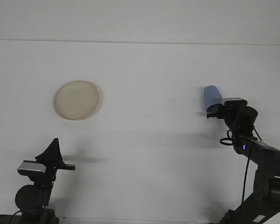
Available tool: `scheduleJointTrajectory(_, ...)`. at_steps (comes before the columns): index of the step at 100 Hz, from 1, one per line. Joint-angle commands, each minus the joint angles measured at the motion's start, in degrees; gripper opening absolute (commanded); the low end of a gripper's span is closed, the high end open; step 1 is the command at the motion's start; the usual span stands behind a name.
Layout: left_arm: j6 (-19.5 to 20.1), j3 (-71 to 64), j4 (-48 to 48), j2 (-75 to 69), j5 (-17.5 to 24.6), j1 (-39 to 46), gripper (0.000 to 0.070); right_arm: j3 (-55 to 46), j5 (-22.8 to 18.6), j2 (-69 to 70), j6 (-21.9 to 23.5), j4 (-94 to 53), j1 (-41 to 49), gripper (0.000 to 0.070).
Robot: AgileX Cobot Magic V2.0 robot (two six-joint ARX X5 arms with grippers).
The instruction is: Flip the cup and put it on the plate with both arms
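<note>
A blue cup (213, 97) lies on its side on the white table at the right, its closed end pointing away. My right gripper (214, 113) sits right at the cup's near lower edge and partly hides its open mouth; whether it holds the cup is not visible. A round beige plate (77, 100) lies flat on the table at the left. Low at the near left my left gripper (55, 141) points upward, shut to a single tip with nothing in it, well short of the plate.
The white table (144, 140) ends at a back edge along the top of the view. A dark cable (250, 172) hangs along the right arm.
</note>
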Motion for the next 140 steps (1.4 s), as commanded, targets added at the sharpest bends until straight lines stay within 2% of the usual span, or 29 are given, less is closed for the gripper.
scheduleJointTrajectory(1,-0.33,-1.11,0.66,-0.11,0.11,-0.09,0.0011,1.03,-0.20,0.87,0.44,-0.79,0.17,0.0000)
scheduleJointTrajectory(15,-0.33,-1.11,0.66,-0.11,0.11,-0.09,0.0011,1.03,0.72,-3.17,0.61,-4.68,1.36,0.0000)
scheduleJointTrajectory(36,-0.33,-1.11,0.66,-0.11,0.11,-0.09,0.0011,1.03,8.90,-16.61,1.31,-17.55,5.62,0.0000)
scheduleJointTrajectory(48,-0.33,-1.11,0.66,-0.11,0.09,-0.09,0.0010,1.36,13.60,-27.17,5.03,-27.45,9.44,0.0000)
scheduleJointTrajectory(64,-0.33,-1.11,0.66,-0.11,0.11,-0.09,0.0011,3.30,16.06,-39.78,9.70,-43.67,16.22,0.0000)
scheduleJointTrajectory(80,-0.33,-1.11,0.66,-0.11,0.11,-0.09,0.0011,6.86,17.90,-47.50,17.18,-59.25,24.72,0.0000)
scheduleJointTrajectory(93,-0.33,-1.11,0.66,-0.11,0.11,-0.09,0.0011,11.19,18.40,-48.28,22.29,-69.79,31.58,0.0000)
scheduleJointTrajectory(106,-0.33,-1.11,0.66,-0.11,0.11,-0.09,0.0011,17.35,18.60,-45.03,25.55,-80.02,37.66,0.0000)
scheduleJointTrajectory(123,-0.33,-1.11,0.66,-0.11,0.11,-0.09,0.0011,26.56,18.16,-37.00,26.99,-93.29,43.06,0.0000)
scheduleJointTrajectory(140,-0.33,-1.11,0.66,-0.11,0.11,-0.09,0.0011,35.56,16.20,-26.45,26.10,-105.20,46.40,0.0000)
